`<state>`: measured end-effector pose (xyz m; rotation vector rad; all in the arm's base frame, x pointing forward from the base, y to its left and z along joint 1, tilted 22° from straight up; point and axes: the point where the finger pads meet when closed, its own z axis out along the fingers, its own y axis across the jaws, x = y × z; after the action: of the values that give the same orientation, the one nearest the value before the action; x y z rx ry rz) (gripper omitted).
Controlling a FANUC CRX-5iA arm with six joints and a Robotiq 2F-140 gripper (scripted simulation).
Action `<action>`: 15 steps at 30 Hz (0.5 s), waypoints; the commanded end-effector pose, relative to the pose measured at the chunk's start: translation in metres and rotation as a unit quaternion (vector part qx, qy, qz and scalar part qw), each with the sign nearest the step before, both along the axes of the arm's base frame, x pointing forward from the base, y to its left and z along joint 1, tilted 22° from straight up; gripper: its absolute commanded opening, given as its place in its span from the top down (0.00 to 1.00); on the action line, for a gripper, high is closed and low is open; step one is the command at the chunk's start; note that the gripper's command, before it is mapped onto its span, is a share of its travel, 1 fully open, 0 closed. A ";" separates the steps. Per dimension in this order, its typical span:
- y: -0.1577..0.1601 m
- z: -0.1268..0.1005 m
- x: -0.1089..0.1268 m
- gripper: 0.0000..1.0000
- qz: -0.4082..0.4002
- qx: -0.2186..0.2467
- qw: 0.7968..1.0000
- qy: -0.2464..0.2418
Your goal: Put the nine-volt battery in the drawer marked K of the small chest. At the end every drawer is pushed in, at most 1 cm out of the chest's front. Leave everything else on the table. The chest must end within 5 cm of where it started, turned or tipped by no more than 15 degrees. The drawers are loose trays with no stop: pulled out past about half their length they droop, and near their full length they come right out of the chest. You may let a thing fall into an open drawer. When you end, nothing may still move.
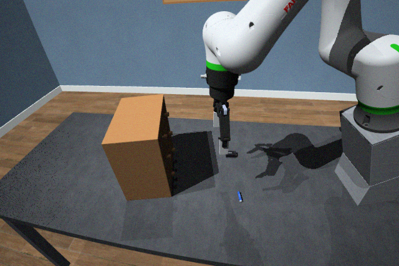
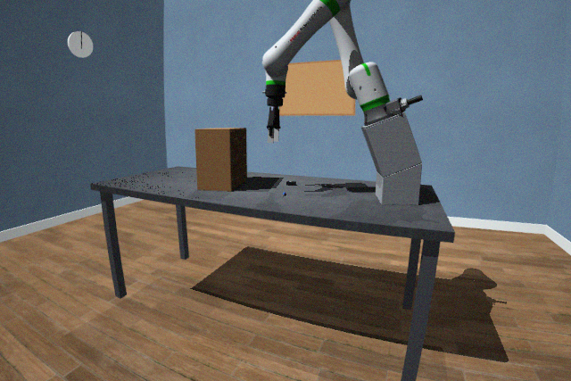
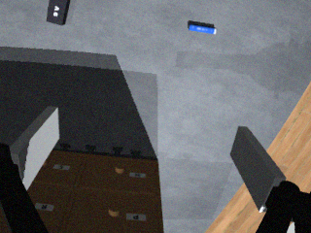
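The nine-volt battery [image 1: 231, 154] [image 2: 291, 182] [image 3: 58, 4] is a small black block lying flat on the dark table [image 1: 80, 218] [image 2: 322, 215], to the right of the chest. The small chest [image 1: 138, 147] [image 2: 220, 158] is a tan box; its dark drawer front [image 1: 166, 147] [image 3: 97, 214] with rows of knobs faces the battery. The drawers look pushed in, and I cannot read their letters. My gripper [image 1: 219, 134] [image 2: 273, 136] [image 3: 148, 132] is open and empty. It hangs well above the table, in front of the chest's upper part and to the chest side of the battery.
A small blue cylinder [image 1: 239, 196] [image 2: 283, 193] [image 3: 202, 27] lies on the table nearer the front edge. The robot's grey base [image 1: 367, 150] [image 2: 396, 160] stands at the right end.
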<state>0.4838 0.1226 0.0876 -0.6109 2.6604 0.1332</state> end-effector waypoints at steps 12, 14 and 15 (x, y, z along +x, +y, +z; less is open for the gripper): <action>0.062 -0.055 0.085 0.00 0.013 0.115 0.976 -0.182; 0.062 -0.056 0.096 0.00 0.009 0.132 0.964 -0.229; 0.060 -0.056 0.100 0.00 0.007 0.138 0.958 -0.250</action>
<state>0.5545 0.1750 0.0436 -0.5539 2.3341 0.2845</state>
